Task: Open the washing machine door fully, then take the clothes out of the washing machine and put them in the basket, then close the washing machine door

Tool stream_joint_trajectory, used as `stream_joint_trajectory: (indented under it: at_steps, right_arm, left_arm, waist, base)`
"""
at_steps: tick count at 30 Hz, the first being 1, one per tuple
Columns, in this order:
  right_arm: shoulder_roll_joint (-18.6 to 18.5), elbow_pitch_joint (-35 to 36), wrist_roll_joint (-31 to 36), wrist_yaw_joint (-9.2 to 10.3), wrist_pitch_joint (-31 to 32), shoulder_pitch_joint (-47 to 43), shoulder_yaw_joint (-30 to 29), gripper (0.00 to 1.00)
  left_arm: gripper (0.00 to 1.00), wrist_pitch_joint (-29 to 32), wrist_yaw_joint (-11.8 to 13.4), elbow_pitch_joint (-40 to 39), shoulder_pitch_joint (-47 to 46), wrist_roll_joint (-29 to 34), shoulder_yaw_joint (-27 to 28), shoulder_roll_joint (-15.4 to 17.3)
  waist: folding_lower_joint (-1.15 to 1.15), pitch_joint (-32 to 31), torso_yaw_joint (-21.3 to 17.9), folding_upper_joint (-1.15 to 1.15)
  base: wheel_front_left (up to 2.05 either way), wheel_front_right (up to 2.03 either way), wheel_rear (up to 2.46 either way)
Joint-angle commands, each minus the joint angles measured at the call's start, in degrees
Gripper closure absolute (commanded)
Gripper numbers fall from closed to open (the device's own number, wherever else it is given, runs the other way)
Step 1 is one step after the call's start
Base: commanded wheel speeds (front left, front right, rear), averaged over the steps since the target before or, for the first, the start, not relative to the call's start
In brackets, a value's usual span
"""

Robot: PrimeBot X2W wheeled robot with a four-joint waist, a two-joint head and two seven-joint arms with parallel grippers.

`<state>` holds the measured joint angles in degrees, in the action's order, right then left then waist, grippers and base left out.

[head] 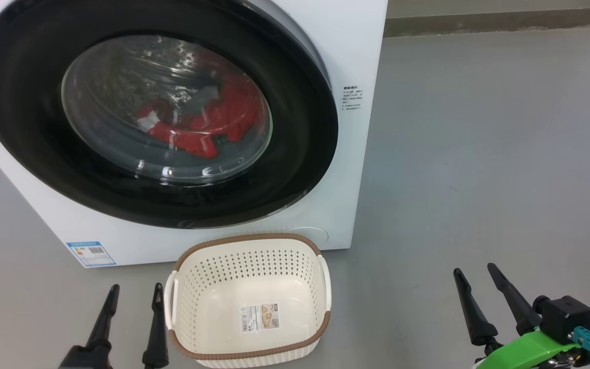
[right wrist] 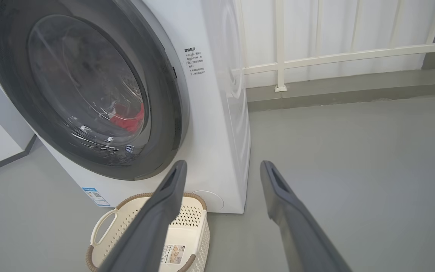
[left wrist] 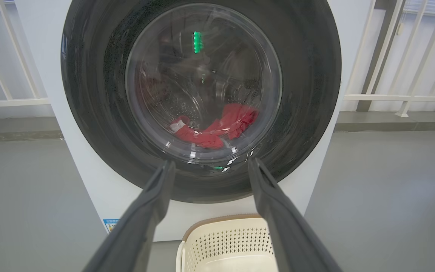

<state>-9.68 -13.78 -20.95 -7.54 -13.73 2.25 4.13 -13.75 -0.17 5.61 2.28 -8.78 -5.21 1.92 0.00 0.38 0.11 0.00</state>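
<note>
The washing machine door [head: 28, 128] is seen lying against the front of the washing machine [head: 361, 61]. Whether it is latched or slightly ajar at its right edge cannot be told. The red clothes [head: 208, 123] are seen through the glass, heaped low in the drum with a small grey piece on top. Nothing has been taken out yet. The basket [head: 249, 238] is set on the floor just in front of the machine, below the door, and only its paper label is seen inside.

Both grippers are held near, well apart from the door. The left gripper [head: 137, 287] is spread wide and nothing is grasped; its right finger is just beside the basket's left handle. The right gripper [head: 473, 268] is likewise spread and unloaded, out to the right of the basket.

Several failures can be expected from here. The glossy ring offers little purchase, so the fingers could slip off before the door is swung out. If the door is left half open, the reach into the drum would be blocked. The basket could be knocked aside by the left arm as it is raised. The basket is small, so loose fabric could be dropped on the floor.
</note>
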Motion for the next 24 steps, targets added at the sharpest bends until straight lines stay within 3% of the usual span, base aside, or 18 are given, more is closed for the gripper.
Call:
stream_joint_trajectory:
  at_steps: [1, 6, 14, 24]
  right_arm:
    - [-1.0, 1.7, 1.8, 0.05, -1.0, -0.2, 0.9, 0.00]
    - [-0.9, 1.9, 2.8, 0.05, -1.3, -0.4, 0.4, 0.00]
    - [-0.5, 2.2, 2.4, 0.05, -1.3, -0.9, -0.9, 0.00]
    - [-0.2, 2.5, 2.7, 0.05, -1.3, -1.3, -1.8, 0.00]
  left_arm:
    - [0.00, -0.9, 0.7, -1.9, -0.4, 2.0, 1.6, 0.9]
    - [0.00, -1.2, 0.8, -1.6, -0.3, 3.1, 1.7, 1.0]
    - [0.00, -1.2, 0.3, 0.1, -0.3, -1.3, 2.3, 1.0]
    - [0.00, -1.2, 0.4, 0.3, -0.2, -1.7, 2.4, 1.0]
  waist:
    - [0.00, 0.0, 0.0, 0.00]
    - [0.00, 0.1, -0.1, 0.00]
    - [0.00, 0.1, -0.1, 0.00]
    - [0.00, 0.1, -0.1, 0.00]
  base:
    - [0.00, 0.00, 0.00]
    - [0.00, 0.00, 0.00]
    - [0.00, 0.00, 0.00]
    - [0.00, 0.00, 0.00]
